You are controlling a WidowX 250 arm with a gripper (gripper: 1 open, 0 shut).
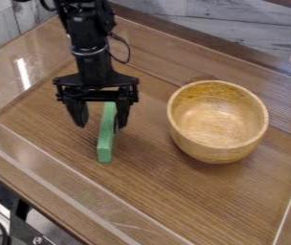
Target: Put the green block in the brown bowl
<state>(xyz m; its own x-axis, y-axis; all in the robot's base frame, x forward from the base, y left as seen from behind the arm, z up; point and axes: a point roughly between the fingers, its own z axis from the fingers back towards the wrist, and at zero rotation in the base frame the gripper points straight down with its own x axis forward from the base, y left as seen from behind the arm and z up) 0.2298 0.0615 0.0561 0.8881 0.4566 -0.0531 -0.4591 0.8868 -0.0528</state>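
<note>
The gripper [99,118] hangs straight down from the black arm with its two fingers spread wide, one on each side of the upper end of the green block [104,134], and nothing is held yet; whether a fingertip already touches the bar or the table [58,191] cannot be told from this angle. The block lies flat on the wooden table, to the left of the brown bowl [217,120] and clearly apart from it, with bare tabletop between them. Its long axis runs from the near end, low in the picture, up and very slightly to the right toward the far end under the gripper, so it lies roughly alongside the bowl's left flank and points past it, not at it. The step in hand looks like the grasp. To do it well, the fingers should close across the narrow width of the bar, squarely on its long sides, low enough to catch the flanks and not the top edge. The grip sits near one end and not the middle, so the free end may sag or swing on lifting; a firm squeeze and a slow, straight lift would help. Since the bar looks about as long as the bowl's opening, it should be carried high over the thick rim and lowered toward the hollow's centre.
</note>
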